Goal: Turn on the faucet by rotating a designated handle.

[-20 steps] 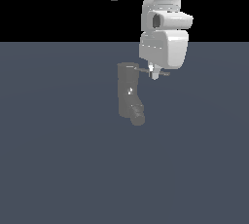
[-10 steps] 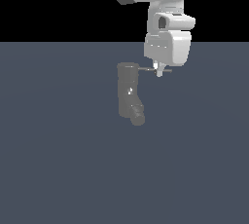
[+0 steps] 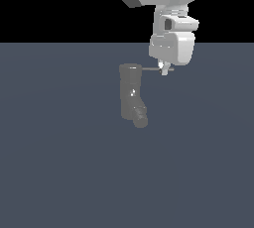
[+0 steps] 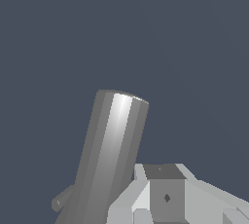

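Nearest the wrist camera sits the pale body of the gripper (image 4: 165, 198), a blocky white-grey housing with a small dark diamond mark on its flat face. Its fingertips are in this picture, at the lower right. Just beyond the housing rises the faucet (image 4: 109, 155), a dull-grey cylinder with a bright streak of light along its length. A short stub shows at its lower end. Behind both lies a plain slate-blue floor (image 4: 185, 47).

In the exterior view, the faucet (image 3: 131, 93) stands upright on the slate-blue floor (image 3: 59, 172), near the centre of the scene. Its stubby spout angles down toward the exterior view's right at the lower end, and faint white specks mark the body. From the top of the faucet, the handle (image 3: 151, 69), a thin grey rod, runs level toward the exterior view's right.

The gripper (image 3: 164, 70) hangs at the outer end of that rod, below the white wrist block of the arm (image 3: 171, 33). The short fingers (image 3: 162, 68) overlap the tip of the handle. At this size it cannot be told whether the fingers are closed on the rod or merely set against it, nor how wide they stand.

The arm descends from the top edge of the picture, its large rounded link crossing a black background (image 3: 49, 4) above the floor's far edge.
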